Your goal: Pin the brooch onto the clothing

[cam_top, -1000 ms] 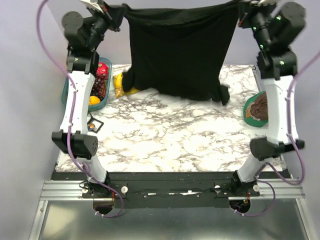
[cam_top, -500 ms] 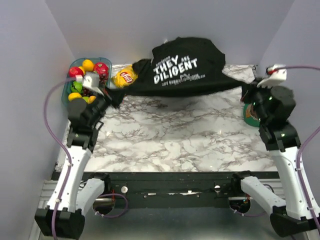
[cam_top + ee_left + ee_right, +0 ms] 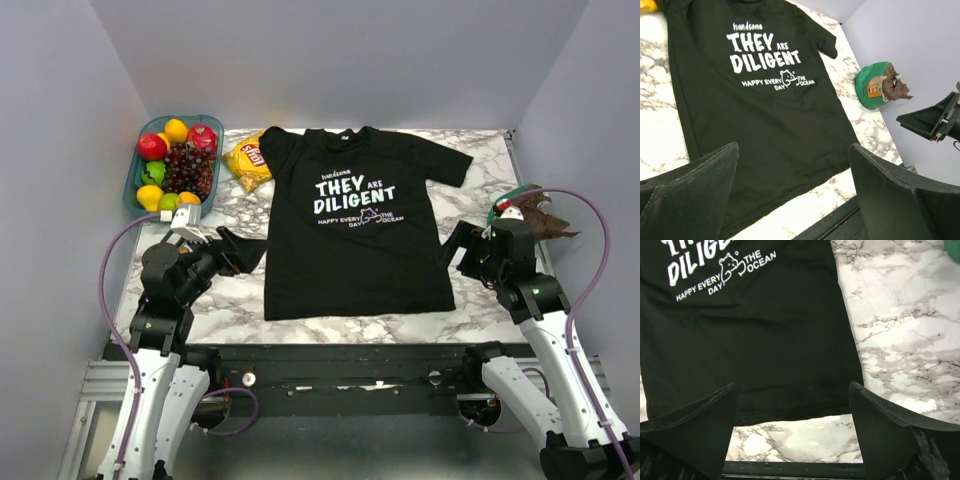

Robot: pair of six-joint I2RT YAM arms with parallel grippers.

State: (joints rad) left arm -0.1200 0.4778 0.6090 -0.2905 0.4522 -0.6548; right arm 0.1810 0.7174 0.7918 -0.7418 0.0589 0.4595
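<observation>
I cannot spot the brooch; it is too small to see. The shirt [image 3: 350,250] lies flat on the table [image 3: 482,198], words up. The left claw [image 3: 246,254] and right claw [image 3: 457,250] are spread wide, holding nothing. Find the brooch first, then pinch its edge gently.

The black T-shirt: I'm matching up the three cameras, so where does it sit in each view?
Top external: the T-shirt lies flat at centre, collar at the top.
Left wrist: the T-shirt fills left and centre, running diagonally.
Right wrist: the T-shirt fills the upper left, its hem crossing the lower frame.
Shared landmark: the small bear print below "DILIGENT".
</observation>
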